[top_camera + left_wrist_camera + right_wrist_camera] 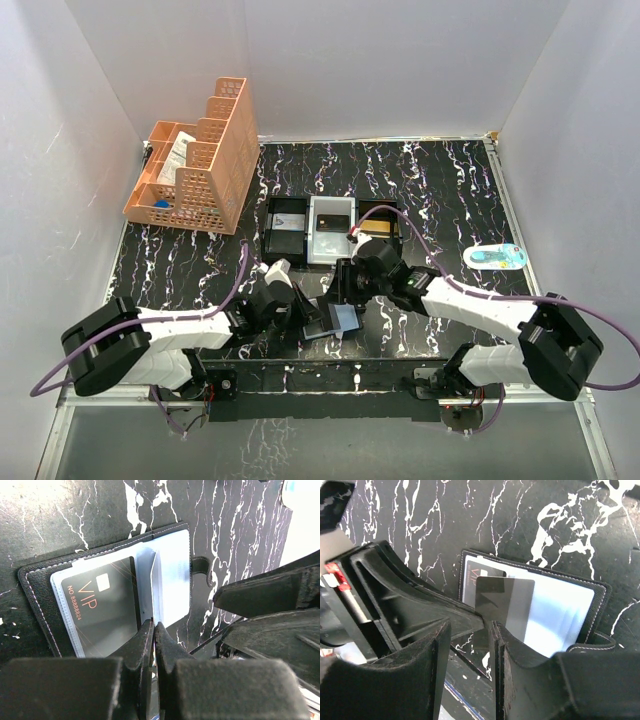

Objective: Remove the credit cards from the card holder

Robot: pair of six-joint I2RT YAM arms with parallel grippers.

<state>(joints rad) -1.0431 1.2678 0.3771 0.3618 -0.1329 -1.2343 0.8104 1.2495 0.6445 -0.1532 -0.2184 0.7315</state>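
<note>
Left fingers (pixel 135 650) clamped on dark card (pixel 504 600), right fingers (pixel 520 660) apart, black-edged card holder (pixel 172 580) open

Twin white-and-black robot arms.
Left arm (pixel 190 328) and right arm (pixel 480 303) alike: white tubular links, chunky black joint housings, trailing purple cables (pixel 244 265), matte black fingers (pixel 172 655).

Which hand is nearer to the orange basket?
Left. The left hand pinches a dark card at the card holder, in front and right of the orange basket; the right hand sits farther right, across the holder.
</note>
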